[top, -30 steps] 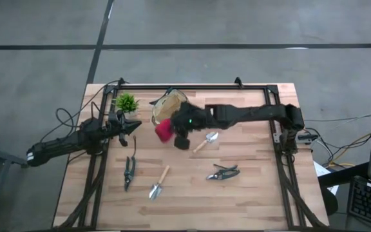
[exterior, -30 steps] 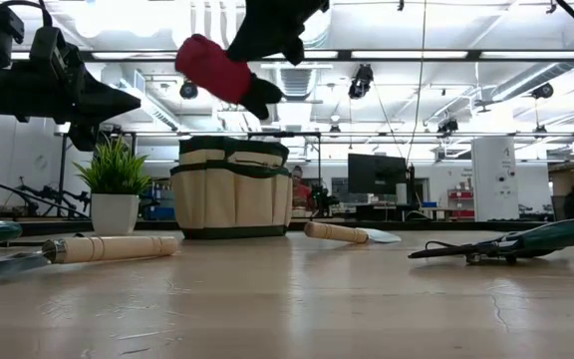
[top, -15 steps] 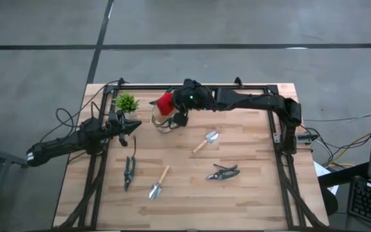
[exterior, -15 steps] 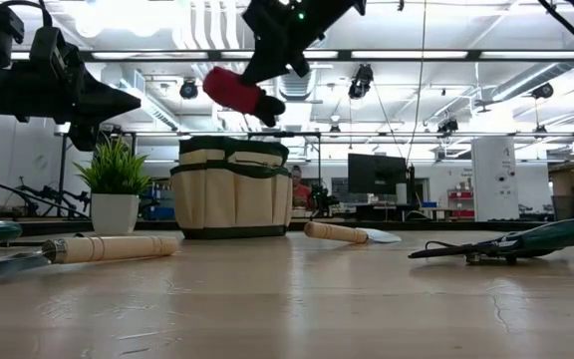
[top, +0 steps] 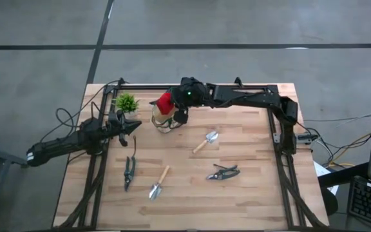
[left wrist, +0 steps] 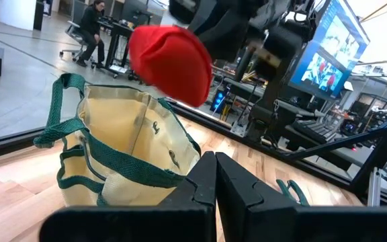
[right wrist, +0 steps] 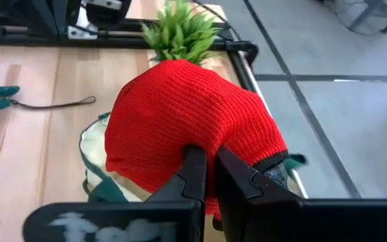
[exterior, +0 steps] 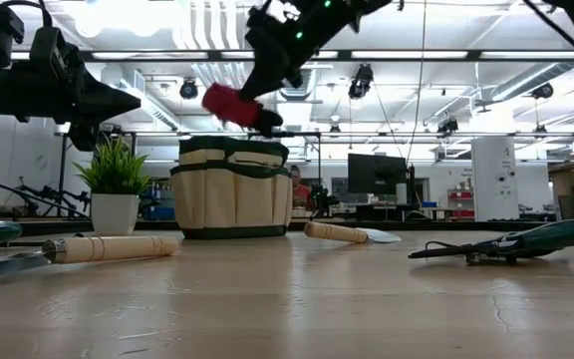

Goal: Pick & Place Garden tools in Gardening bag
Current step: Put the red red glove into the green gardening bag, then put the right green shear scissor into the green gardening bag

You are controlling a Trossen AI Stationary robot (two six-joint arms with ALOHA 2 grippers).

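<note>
My right gripper [top: 178,108] is shut on the red bulb-shaped item [top: 165,102], a red knit bundle with a dark cuff. It holds the item in the air over the open top of the beige gardening bag [top: 161,118], which stands at the table's far middle. The item also shows in the low view [exterior: 231,104] above the bag [exterior: 232,189]. My left gripper [top: 136,127] is shut and empty, left of the bag. On the table lie two trowels [top: 205,140] [top: 159,183], the dark pruning shears [top: 129,171] and the grey shears [top: 223,173]. My right gripper pinches the red item's knit body [right wrist: 180,138] between its two fingers, close to the dark cuff [right wrist: 277,171]. The fingers [right wrist: 192,171] come slanting down from the table's right side. The item is lifted clear and bulges out beyond the fingertips above the bag's opening [right wrist: 94,144].
A small green potted plant [top: 127,102] stands just left of the bag, near the far rail. A black frame [top: 237,87] runs along the table's far, left and right sides. Bare wood lies between the tools at the table's middle and near edge.
My right gripper has carried the red item from the table's middle toward the far edge, to above the bag's opening, and turned as it went. It has stayed shut on the item. In the last half second it has hardly moved.
</note>
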